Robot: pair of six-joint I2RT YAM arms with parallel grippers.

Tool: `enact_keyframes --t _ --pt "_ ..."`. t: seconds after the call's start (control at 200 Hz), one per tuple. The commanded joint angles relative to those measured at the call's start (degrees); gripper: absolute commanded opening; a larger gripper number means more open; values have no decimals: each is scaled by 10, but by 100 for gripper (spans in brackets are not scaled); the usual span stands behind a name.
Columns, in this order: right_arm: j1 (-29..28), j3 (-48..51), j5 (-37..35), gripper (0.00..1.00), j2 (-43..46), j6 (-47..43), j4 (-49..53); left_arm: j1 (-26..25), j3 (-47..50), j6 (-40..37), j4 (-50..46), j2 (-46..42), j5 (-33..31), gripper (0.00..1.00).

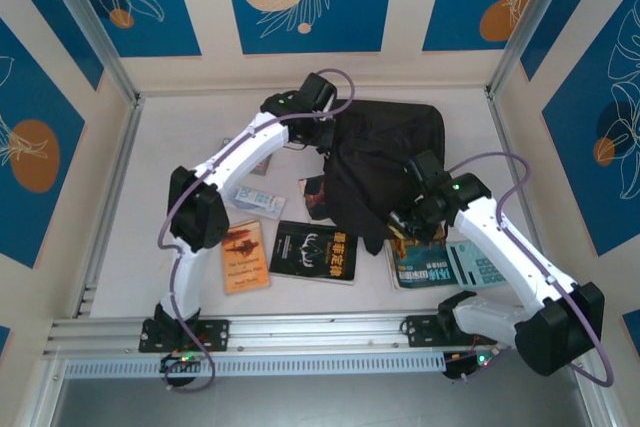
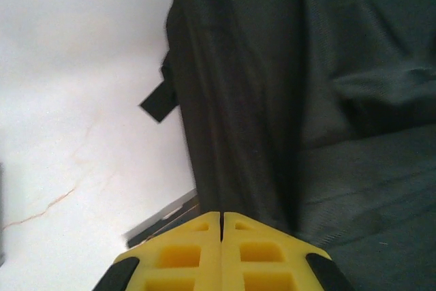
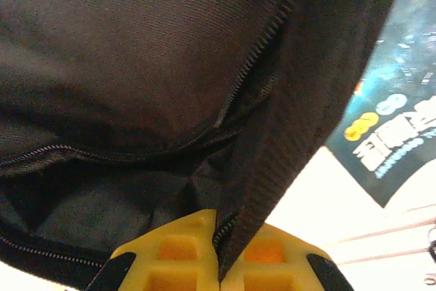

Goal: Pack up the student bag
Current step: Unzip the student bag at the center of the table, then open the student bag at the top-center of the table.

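The student bag (image 1: 385,152), large, black and soft, lies at the back middle of the table with its near part lifted and crumpled. My right gripper (image 1: 400,221) is at the bag's near right edge. In the right wrist view its yellow fingers (image 3: 266,250) are shut (image 3: 221,247) on the bag's zipper edge (image 3: 272,168), and the dark opening (image 3: 102,202) gapes to the left. My left gripper (image 1: 322,137) is at the bag's far left edge. Its jaws are shut (image 2: 221,216) with the tips up against the bag's fabric (image 2: 272,100); nothing shows between them.
Books lie on the white table in front of the bag: an orange one (image 1: 245,257), a black one (image 1: 314,251), a teal one (image 1: 432,265) (image 3: 398,114), and one partly under the bag (image 1: 312,192) (image 2: 163,219). A small pale blue packet (image 1: 255,199) lies by the left arm. Walls enclose the table.
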State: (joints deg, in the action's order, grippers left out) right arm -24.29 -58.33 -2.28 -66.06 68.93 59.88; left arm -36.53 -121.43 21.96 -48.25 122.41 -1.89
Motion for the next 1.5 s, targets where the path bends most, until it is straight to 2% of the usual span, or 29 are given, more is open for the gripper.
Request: enact_keyframes --t 0.0,0.065,0.15,0.285,0.495,0.6,0.745,0.855,1.13,1.39,1.425,1.495 --pt "0 -76 49 0 -39 -7 -39 13 -13 4 44 -40 105 14" --pt "0 -111 54 0 -67 6 -49 15 8 5 42 -69 98 34" --pt "-1 -137 59 0 -94 32 -72 24 29 22 30 -105 80 50" --pt "-11 -153 77 0 -139 59 -127 49 88 53 24 -171 63 57" --pt "-68 -223 100 0 -240 4 -127 61 184 60 -2 -255 5 58" --pt "-93 -261 105 0 -276 -31 -123 62 232 95 -28 -276 -2 58" --pt "-119 -290 99 11 -312 -57 -106 62 317 192 -23 -295 71 58" --pt "-131 -289 102 11 -326 -51 -116 62 359 243 15 -282 150 57" --pt "-145 -283 108 5 -336 -47 -130 62 362 257 51 -267 177 54" --pt "-147 -237 137 4 -313 -44 -188 63 380 267 52 -259 199 48" --pt "-148 -232 141 4 -311 -44 -196 63 380 268 51 -252 204 46" --pt "-150 -228 142 4 -306 -47 -204 63 381 267 54 -241 208 34"
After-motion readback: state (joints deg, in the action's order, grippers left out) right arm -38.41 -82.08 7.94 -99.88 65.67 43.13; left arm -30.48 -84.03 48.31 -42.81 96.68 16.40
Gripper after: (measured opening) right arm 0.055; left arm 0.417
